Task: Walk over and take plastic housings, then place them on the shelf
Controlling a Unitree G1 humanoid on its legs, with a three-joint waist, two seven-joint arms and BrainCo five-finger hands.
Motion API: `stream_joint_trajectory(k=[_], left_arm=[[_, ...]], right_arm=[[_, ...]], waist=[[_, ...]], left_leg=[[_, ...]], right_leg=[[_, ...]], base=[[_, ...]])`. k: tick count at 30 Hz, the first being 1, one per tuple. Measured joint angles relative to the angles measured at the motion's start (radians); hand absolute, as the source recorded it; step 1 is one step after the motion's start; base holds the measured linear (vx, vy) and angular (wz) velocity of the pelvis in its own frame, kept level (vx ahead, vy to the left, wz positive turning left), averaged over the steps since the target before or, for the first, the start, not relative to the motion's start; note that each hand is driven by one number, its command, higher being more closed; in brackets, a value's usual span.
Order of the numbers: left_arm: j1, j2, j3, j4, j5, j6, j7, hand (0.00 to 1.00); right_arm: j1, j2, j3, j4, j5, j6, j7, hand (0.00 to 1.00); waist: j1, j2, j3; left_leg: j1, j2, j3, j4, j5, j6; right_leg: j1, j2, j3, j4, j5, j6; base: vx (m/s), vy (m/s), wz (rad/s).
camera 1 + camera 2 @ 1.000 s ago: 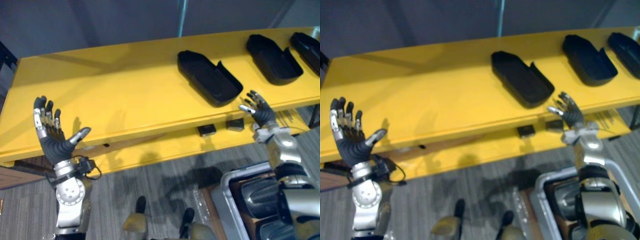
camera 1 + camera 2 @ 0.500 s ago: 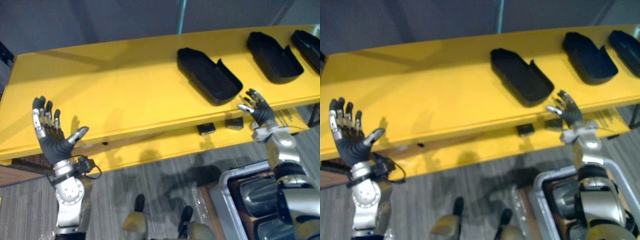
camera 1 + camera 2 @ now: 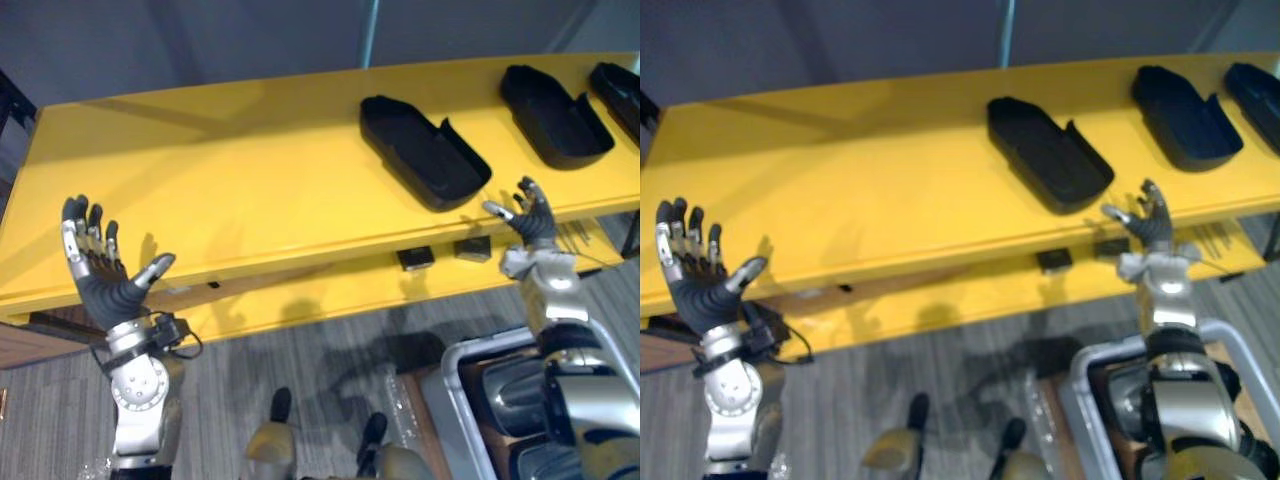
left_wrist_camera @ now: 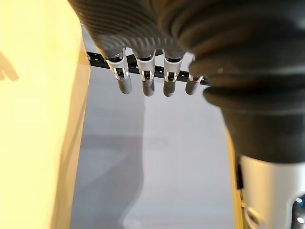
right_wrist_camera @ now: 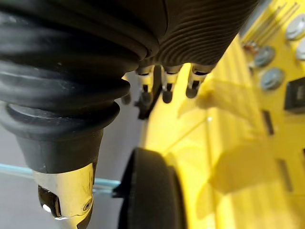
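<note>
Three black plastic housings lie open side up on the top board of the yellow shelf (image 3: 200,190): one in the middle (image 3: 423,152), one further right (image 3: 555,115), a third (image 3: 618,88) at the right edge. My right hand (image 3: 530,218) hovers open just off the shelf's front edge, below the middle housing (image 5: 147,195) and apart from it. My left hand (image 3: 95,268) is raised with its palm up and fingers spread at the shelf's front left, holding nothing.
A lower yellow board (image 3: 350,290) carries two small black blocks (image 3: 415,258) and some metal rods. A silver-rimmed crate (image 3: 480,400) with dark parts stands on the grey carpet at the lower right.
My right hand has turned and shifted slightly right, fingers now pointing up. The whole view has shifted a little. The left hand holds its pose.
</note>
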Motion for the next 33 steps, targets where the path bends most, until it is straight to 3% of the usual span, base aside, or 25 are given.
stream_joint_trajectory(k=[6,14,17,28,33], left_arm=[[0.0,0.0,0.0,0.002,-0.005,0.0,0.003,0.0],[-0.007,-0.001,0.0,0.007,-0.005,-0.001,0.011,0.0],[-0.02,-0.001,0.0,0.01,-0.005,-0.001,0.011,0.0],[-0.036,-0.001,0.002,0.019,-0.005,-0.002,0.012,0.0],[-0.035,-0.001,0.007,0.019,-0.005,-0.002,0.008,0.0]], right_arm=[[-0.152,-0.048,0.001,0.109,0.002,-0.001,0.046,0.0],[-0.268,-0.06,0.003,0.156,0.002,0.0,0.091,0.0],[-0.27,-0.059,0.005,0.162,0.002,0.026,0.126,0.0],[-0.26,-0.079,0.043,0.147,0.001,0.038,0.219,0.0],[-0.179,-0.086,0.054,0.035,0.019,0.043,0.263,0.0]], waist=[[0.009,0.044,0.024],[0.01,0.064,0.059],[0.01,0.066,0.068],[0.008,0.067,0.075],[0.007,0.044,0.088]], left_leg=[[-0.027,-0.006,-0.023,0.012,0.001,0.001],[-0.055,-0.009,-0.044,0.021,0.009,0.001],[-0.073,-0.008,-0.044,0.03,0.009,0.001],[-0.071,-0.003,-0.033,0.037,0.008,0.0],[-0.051,0.0,-0.014,0.028,0.007,0.001]], right_leg=[[-0.012,-0.006,-0.018,0.009,0.0,0.0],[-0.031,-0.013,-0.035,0.015,0.0,0.0],[-0.048,-0.014,-0.035,0.025,-0.002,-0.002],[-0.061,-0.013,-0.02,0.048,-0.01,-0.004],[-0.056,-0.011,-0.002,0.048,-0.009,-0.003]], base=[[-0.02,0.002,0.1],[0.0,0.0,0.06],[0.0,0.0,0.0],[-0.01,0.0,-0.03],[0.01,0.002,-0.1]])
